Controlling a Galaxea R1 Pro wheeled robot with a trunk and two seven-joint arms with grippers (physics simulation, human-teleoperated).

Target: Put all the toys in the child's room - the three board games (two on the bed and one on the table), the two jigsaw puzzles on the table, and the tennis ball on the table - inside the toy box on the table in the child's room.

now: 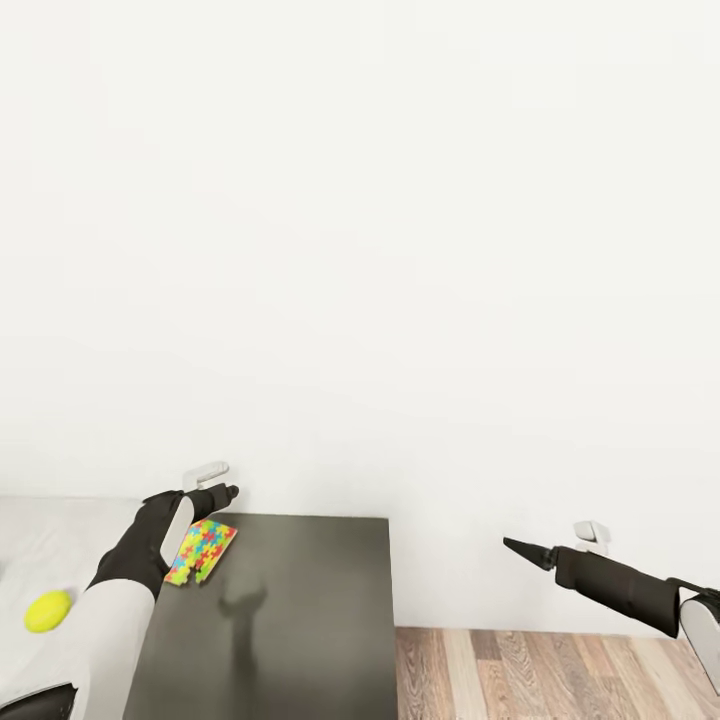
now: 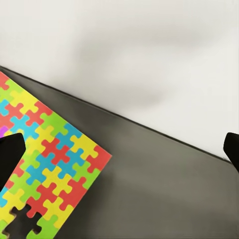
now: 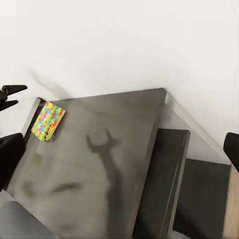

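Multicoloured jigsaw puzzle (image 1: 201, 551) flat on cabinet; ball (image 1: 47, 610) apparently on table.

One jigsaw puzzle (image 1: 201, 551) on the dark cabinet top (image 1: 300, 620), w/ one piece-shaped gap at its edge in the left wrist view. One tennis ball (image 1: 47, 610) on the pale desk (image 1: 40, 540). Two arms, two grippers: left (image 1: 222, 487), right (image 1: 515, 545).

Bare cabinet top (image 1: 300, 610) beside puzzle (image 1: 202, 550)
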